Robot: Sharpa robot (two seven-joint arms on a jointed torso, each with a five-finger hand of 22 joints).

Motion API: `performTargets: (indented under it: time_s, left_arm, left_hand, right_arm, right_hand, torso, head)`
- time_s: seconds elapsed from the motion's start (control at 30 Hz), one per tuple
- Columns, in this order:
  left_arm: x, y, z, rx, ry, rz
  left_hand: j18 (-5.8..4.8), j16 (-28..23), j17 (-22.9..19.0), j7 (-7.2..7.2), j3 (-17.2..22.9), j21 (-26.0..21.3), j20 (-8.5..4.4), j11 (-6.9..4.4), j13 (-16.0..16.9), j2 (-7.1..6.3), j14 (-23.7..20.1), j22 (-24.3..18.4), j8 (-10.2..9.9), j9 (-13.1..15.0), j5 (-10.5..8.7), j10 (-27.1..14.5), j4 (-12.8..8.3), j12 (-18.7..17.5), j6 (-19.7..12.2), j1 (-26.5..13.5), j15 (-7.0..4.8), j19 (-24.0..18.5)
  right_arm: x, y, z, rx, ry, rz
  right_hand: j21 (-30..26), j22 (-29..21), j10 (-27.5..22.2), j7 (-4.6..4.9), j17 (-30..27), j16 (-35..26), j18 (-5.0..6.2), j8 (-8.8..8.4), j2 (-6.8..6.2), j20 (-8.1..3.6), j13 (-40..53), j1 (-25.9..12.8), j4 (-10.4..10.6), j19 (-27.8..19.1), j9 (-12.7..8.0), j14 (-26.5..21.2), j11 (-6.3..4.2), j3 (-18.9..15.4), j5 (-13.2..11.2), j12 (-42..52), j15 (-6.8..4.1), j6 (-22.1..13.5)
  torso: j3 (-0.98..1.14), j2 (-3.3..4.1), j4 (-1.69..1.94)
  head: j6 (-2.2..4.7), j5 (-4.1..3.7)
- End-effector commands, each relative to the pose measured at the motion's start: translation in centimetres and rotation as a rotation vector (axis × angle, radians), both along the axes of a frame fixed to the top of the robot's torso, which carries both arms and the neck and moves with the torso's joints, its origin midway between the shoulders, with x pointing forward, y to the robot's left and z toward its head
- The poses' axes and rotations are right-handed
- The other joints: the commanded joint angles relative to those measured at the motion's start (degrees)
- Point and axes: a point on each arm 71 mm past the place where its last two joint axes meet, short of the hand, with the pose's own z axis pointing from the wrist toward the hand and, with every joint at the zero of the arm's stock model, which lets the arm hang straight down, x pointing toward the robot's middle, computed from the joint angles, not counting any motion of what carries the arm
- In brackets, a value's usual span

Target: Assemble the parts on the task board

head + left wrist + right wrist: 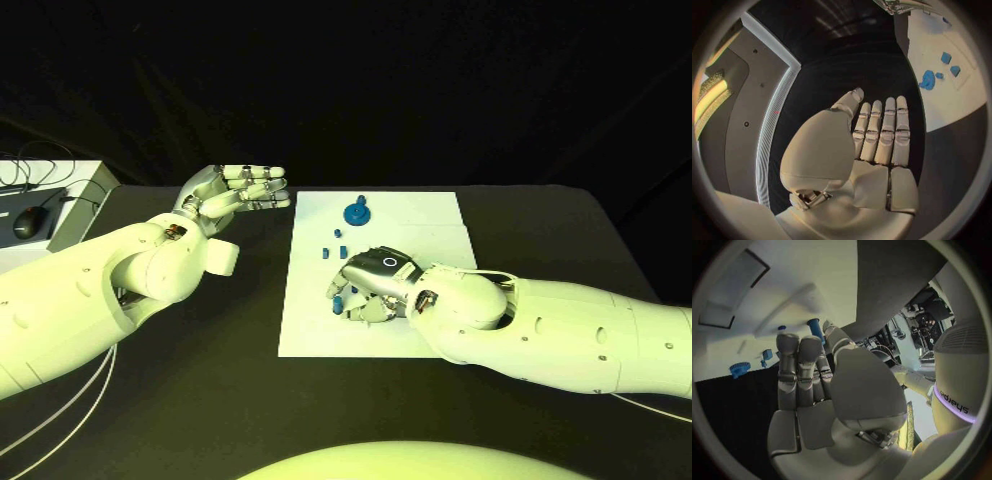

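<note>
The white task board (433, 215) lies mid-table. A blue gear (358, 211) sits near its far edge, with several small blue parts (343, 244) just in front of it. My right hand (372, 285) hovers over the board's left-middle, fingertips above the plate. In the right wrist view a blue peg (816, 330) stands pinched between thumb and finger of the right hand (811, 375), and the gear (739, 369) lies off to one side. My left hand (231, 192) hovers left of the board with straight fingers, holding nothing. In the left wrist view the left hand (873, 140) faces the gear (928, 80).
A white box (80, 205) with a dark mouse (29, 222) and cables sits at the table's far left. Black table (562, 225) surrounds the board on all sides.
</note>
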Motion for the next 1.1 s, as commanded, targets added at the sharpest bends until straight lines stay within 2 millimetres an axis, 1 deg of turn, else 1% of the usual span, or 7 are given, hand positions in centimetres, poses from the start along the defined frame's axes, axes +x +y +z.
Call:
performTargets:
  time_s: [0.03,0.47,0.77,0.83,0.87,0.97,1.1]
  left_arm:
    - [0.0,-0.2,0.1,-0.012,-0.008,-0.013]
    - [0.1,-0.2,0.0,-0.013,-0.008,-0.01]
    - [0.2,-0.3,-0.1,-0.013,-0.008,-0.006]
    - [0.3,-0.4,-0.1,-0.014,-0.008,-0.006]
    - [0.3,-0.4,-0.1,-0.014,-0.008,-0.006]
    - [0.3,-0.4,-0.2,-0.015,-0.006,-0.005]
    - [0.2,-0.4,-0.4,-0.015,-0.002,-0.004]
  left_hand:
    - [-0.58,-0.22,-0.05,0.12,0.22,-0.18,-0.08,0.26,-0.06,-0.69,-0.34,-0.03,0.03,0.0,0.2,-0.24,-0.12,0.05,-0.43,-0.09,0.06,-0.3]
    - [-0.53,-0.21,-0.02,0.06,0.16,-0.19,-0.06,0.1,-0.06,-0.58,-0.26,-0.03,0.03,0.0,0.2,0.22,-0.18,0.06,-0.49,-0.07,0.02,-0.31]
    - [-0.48,-0.22,-0.04,0.74,-0.01,-0.09,-0.1,0.3,-0.05,-0.78,-0.29,0.02,0.02,-0.01,0.2,-0.1,-0.09,0.06,-0.89,-0.23,0.07,-0.09]
    - [-0.49,-0.21,-0.03,0.75,-0.05,-0.11,-0.09,0.28,-0.05,-0.75,-0.27,0.01,0.05,0.0,0.23,-0.07,-0.05,0.06,-0.86,-0.27,0.06,-0.1]
    - [-0.49,-0.21,-0.03,0.67,-0.09,-0.12,-0.08,0.26,-0.05,-0.75,-0.26,0.01,0.04,0.0,0.19,-0.03,-0.03,0.06,-0.86,-0.27,0.05,-0.12]
    - [-0.49,-0.21,-0.03,0.67,-0.12,-0.13,-0.08,0.25,-0.05,-0.74,-0.25,0.0,0.04,0.0,0.2,-0.01,-0.02,0.06,-0.84,-0.26,0.05,-0.12]
    - [-0.49,-0.21,-0.02,0.64,-0.22,-0.14,-0.08,0.22,-0.05,-0.69,-0.23,-0.01,0.04,0.0,0.21,0.06,0.04,0.06,-0.77,-0.24,0.05,-0.12]
  right_arm:
    - [-0.2,-0.3,0.6,0.079,-0.02,0.004]
    - [1.3,-5.4,3.6,0.358,0.099,-0.139]
    - [2.5,-9.7,4.6,0.34,0.263,-0.218]
    - [2.5,-10.4,4.5,0.321,0.293,-0.243]
    - [2.6,-11.0,4.3,0.308,0.314,-0.265]
    - [2.7,-12.8,3.8,0.263,0.382,-0.36]
    - [2.6,-14.8,3.1,0.182,0.464,-0.469]
  right_hand:
    - [-0.53,2.07,-0.36,0.21,-0.11,-0.23,1.39,-0.22,-0.42,0.39,-0.05,0.49,0.91,2.55,0.0,0.16,-0.04,-0.02,0.72,0.05,0.31,-0.72]
    - [2.07,2.85,9.26,2.53,0.2,0.67,0.66,-0.03,1.33,-0.39,0.1,0.33,1.79,2.75,0.17,0.38,-1.74,0.15,2.96,0.79,-0.76,-0.84]
    - [14.39,5.5,19.78,-0.28,2.1,3.15,-2.29,1.86,3.97,-2.8,5.69,-0.63,0.41,3.44,1.35,0.95,-6.04,-0.5,4.2,7.75,-3.51,3.93]
    - [16.68,5.6,18.19,-1.45,3.1,4.03,-3.32,1.95,4.23,-3.96,15.83,-1.91,-0.44,3.32,2.47,0.43,-7.1,-3.23,3.95,16.76,-4.22,5.15]
    - [18.46,5.75,11.71,-0.27,3.87,4.72,-3.93,1.78,4.59,-4.47,27.64,-4.08,-0.05,3.22,3.68,0.2,-7.54,-5.36,4.18,26.53,-4.48,5.43]
    - [21.82,6.18,6.96,-2.1,5.55,6.19,-4.37,2.27,7.24,-4.68,46.23,-6.51,1.25,3.21,8.32,-0.07,-7.09,-6.98,5.27,41.81,-4.91,4.89]
    - [25.28,6.68,10.59,-3.43,10.12,9.02,-4.58,5.08,7.91,-4.88,58.34,-9.41,2.56,3.29,16.88,-0.13,-8.06,-9.52,7.31,51.35,-4.87,4.86]
  torso:
    - [0.01,0.01,0.06]
    - [-0.03,-0.14,-0.1]
    - [-0.02,-0.42,-0.47]
    - [0.02,-0.51,-0.48]
    - [0.04,-0.56,-0.48]
    - [0.18,-0.67,-0.55]
    - [0.14,-0.73,-0.58]
  head:
    - [0.04,-0.15]
    - [0.54,-0.35]
    - [1.08,-0.85]
    - [1.23,-1.0]
    - [1.11,-1.08]
    - [1.22,-1.39]
    - [1.16,-1.56]
